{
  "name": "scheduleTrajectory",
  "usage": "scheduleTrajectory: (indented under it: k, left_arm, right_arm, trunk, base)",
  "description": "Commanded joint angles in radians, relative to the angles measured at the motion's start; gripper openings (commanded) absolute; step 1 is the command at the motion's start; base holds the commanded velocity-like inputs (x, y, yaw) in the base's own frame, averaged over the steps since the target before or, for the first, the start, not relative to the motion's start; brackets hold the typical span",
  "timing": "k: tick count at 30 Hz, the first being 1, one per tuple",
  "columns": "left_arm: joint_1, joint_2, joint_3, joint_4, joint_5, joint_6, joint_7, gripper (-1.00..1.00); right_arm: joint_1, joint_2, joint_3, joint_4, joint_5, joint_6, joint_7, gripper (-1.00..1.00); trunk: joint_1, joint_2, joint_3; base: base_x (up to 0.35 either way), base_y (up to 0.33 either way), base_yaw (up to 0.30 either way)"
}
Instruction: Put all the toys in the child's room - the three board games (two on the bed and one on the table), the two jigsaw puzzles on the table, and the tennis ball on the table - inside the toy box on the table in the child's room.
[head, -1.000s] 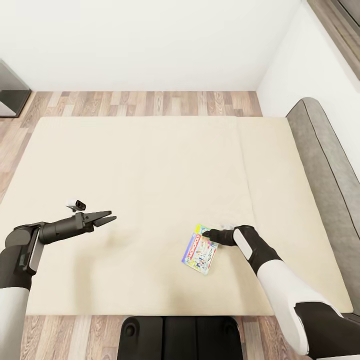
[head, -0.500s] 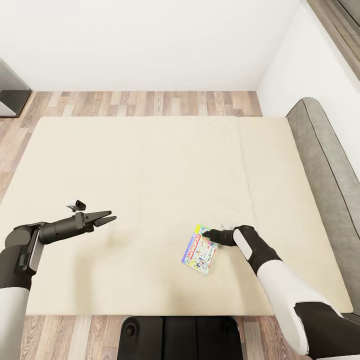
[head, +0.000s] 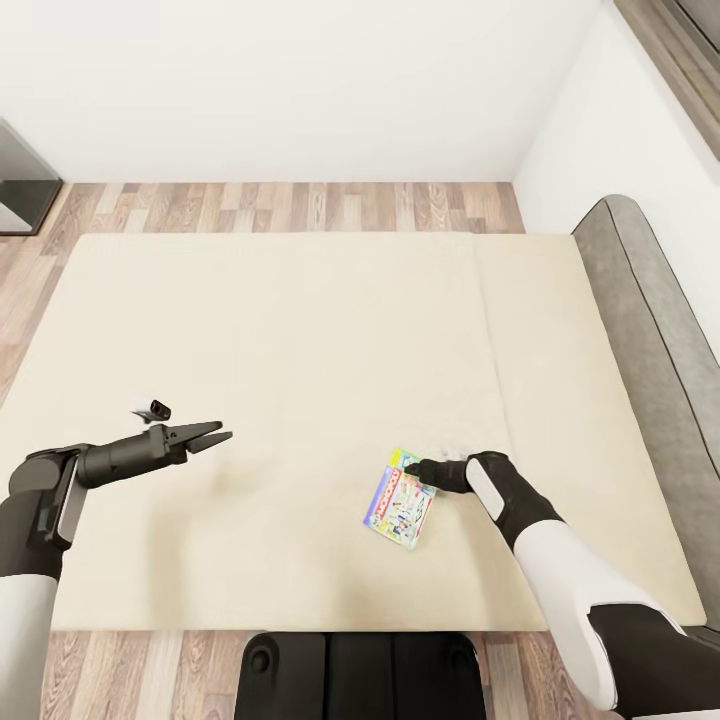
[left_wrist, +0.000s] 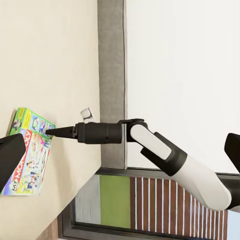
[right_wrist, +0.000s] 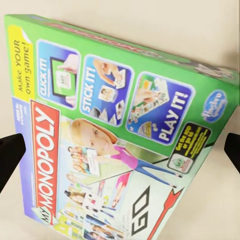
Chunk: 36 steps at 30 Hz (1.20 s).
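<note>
**Right gripper at the top edge of the board game on the bed**

From the head camera I see the beige bed (head: 300, 330) across most of the picture, with its grey headboard (head: 650, 300) at the right. One board game (head: 399, 498) lies flat on the mattress, near the front edge. It is the green box with the red logo; in the right wrist view the game (right_wrist: 110, 145) is big and its lower part is cut off by the picture edge.

My right gripper (head: 412, 467) is at the far edge of the box. Its fingers are spread wide: in the right wrist view one dark fingertip (right_wrist: 10, 155) shows at each side of the picture, with the box between them. I cannot tell if the tips touch the box or the mattress.

My left gripper (head: 215, 433) hangs over bare mattress, well apart from the game. Its fingers are wide open and they hold nothing. In the left wrist view the right arm (left_wrist: 150, 145) reaches to the game (left_wrist: 27, 150), whose one corner is hidden behind a dark fingertip (left_wrist: 10, 155).
</note>
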Motion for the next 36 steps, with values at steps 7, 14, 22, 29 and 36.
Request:
scheduleTrajectory:
  k: [7, 14, 22, 29, 36]
  left_arm:
    - [0.0, 0.0, -0.001, -0.003, 0.0, 0.011, -0.004, 1.0]
    - [0.0, 0.0, -0.002, -0.004, 0.0, 0.011, -0.004, 1.0]
    - [0.0, 0.0, -0.002, -0.004, 0.0, 0.011, -0.004, 1.0]
    - [0.0, 0.0, -0.002, -0.004, 0.0, 0.011, -0.004, 1.0]
    - [0.0, 0.0, -0.002, -0.004, 0.0, 0.011, -0.004, 1.0]
  right_arm:
    - [0.0, -0.003, 0.0, -0.003, 0.003, 0.004, 0.004, 1.0]
    - [0.0, -0.002, -0.001, -0.004, 0.003, 0.004, 0.003, 1.0]
    - [0.0, -0.002, -0.002, -0.004, 0.003, 0.004, 0.002, 1.0]
    - [-0.001, -0.003, -0.003, -0.004, 0.002, 0.004, 0.002, 1.0]
    - [-0.002, -0.005, -0.004, -0.004, 0.002, 0.004, 0.001, 1.0]
  trunk:
    - [0.001, -0.002, -0.001]
    - [0.001, -0.002, -0.001]
    - [0.001, -0.002, -0.001]
    - [0.001, -0.002, -0.001]
    - [0.001, -0.002, -0.001]
  base:
    - [0.0, 0.0, 0.0]
    - [0.0, 0.0, 0.0]
    - [0.0, 0.0, 0.0]
    - [0.0, 0.0, 0.0]
    - [0.0, 0.0, 0.0]
